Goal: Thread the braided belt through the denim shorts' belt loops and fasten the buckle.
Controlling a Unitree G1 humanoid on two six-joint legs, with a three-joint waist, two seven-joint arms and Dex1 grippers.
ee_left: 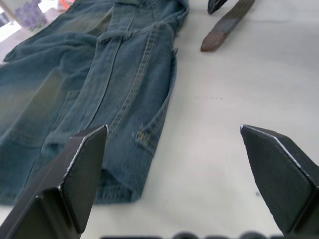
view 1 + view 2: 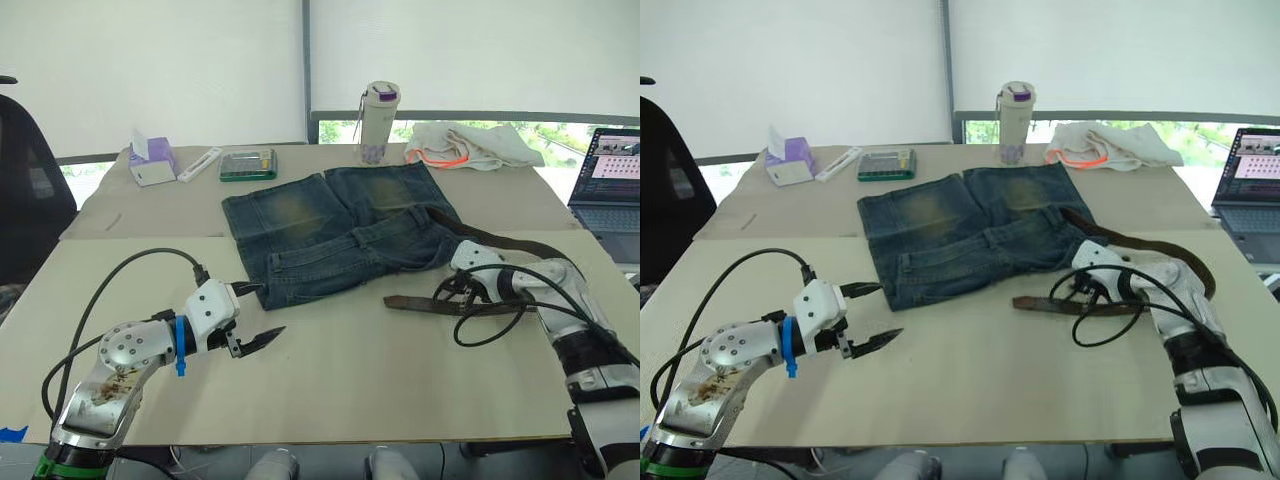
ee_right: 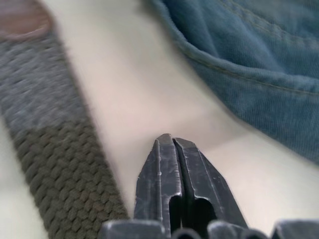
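Nearest, the left gripper [image 2: 258, 315] hovers low over the pale desk [image 2: 330, 390], its two black fingers spread wide and holding nothing, just beside the near corner of the denim shorts [image 2: 335, 232]. To the right, the right gripper [image 2: 440, 293] sits low at the desk with fingers pressed together, empty, right next to the braided belt [image 2: 425, 304]. The belt's free end lies flat on the desk in front of the shorts; the strap curves back past the right arm to the shorts' waistband. The shorts lie flat mid-desk, faded legs pointing away. Farther back stand a tissue box [image 2: 152, 160], a calculator [image 2: 248, 164], a bottle [image 2: 379, 122], crumpled cloth [image 2: 465, 146] and a laptop [image 2: 610, 180].
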